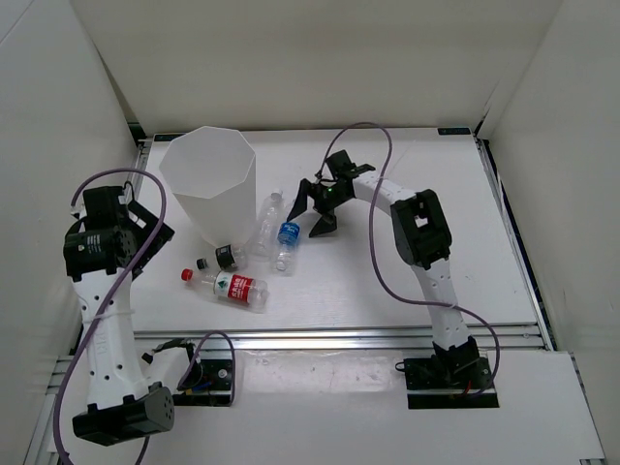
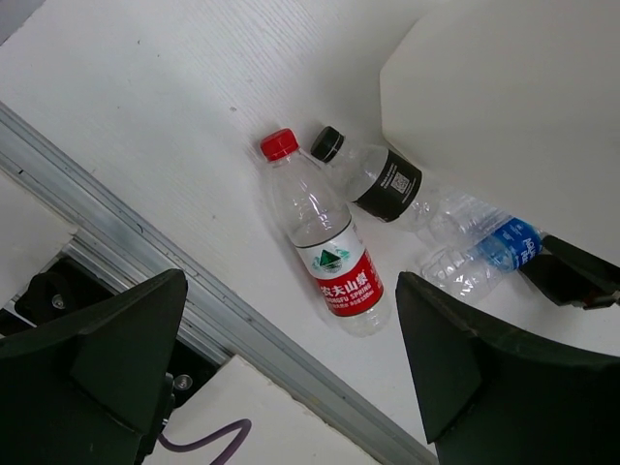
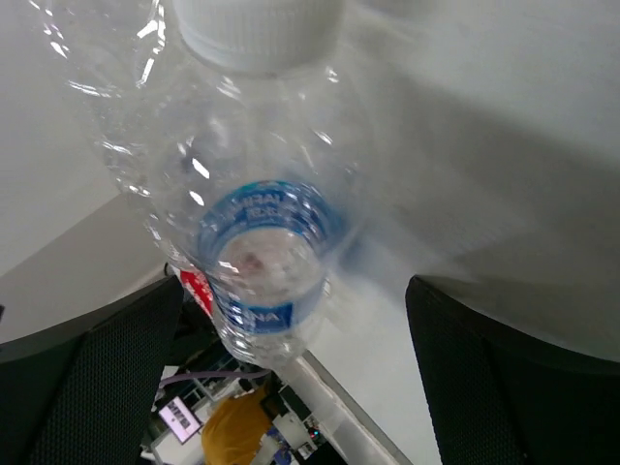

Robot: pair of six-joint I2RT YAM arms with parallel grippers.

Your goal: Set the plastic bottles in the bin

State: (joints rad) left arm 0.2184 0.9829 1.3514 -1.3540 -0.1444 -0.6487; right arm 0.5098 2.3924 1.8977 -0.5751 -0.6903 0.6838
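Left gripper (image 1: 147,221): jaws wide, holding nothing
Right gripper (image 1: 312,218): jaws wide, near blue bottle (image 1: 287,237)
Bin (image 1: 208,184): upright, black-capped bottle (image 1: 225,257) just beside

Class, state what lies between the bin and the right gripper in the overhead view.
Between bin and right gripper lie two bottles: the white-capped bottle and the blue-labelled bottle, shown in the top view.

The left arm (image 1: 105,334) and right arm (image 1: 433,281) are 2 slim white tubes dotted with small dark screw holes, joined by chunky black joint blocks on black bases (image 1: 450,373). A purple cable (image 1: 374,262) loops along each. The fingers (image 3: 92,387) are black, wedge-shaped, finely dimpled
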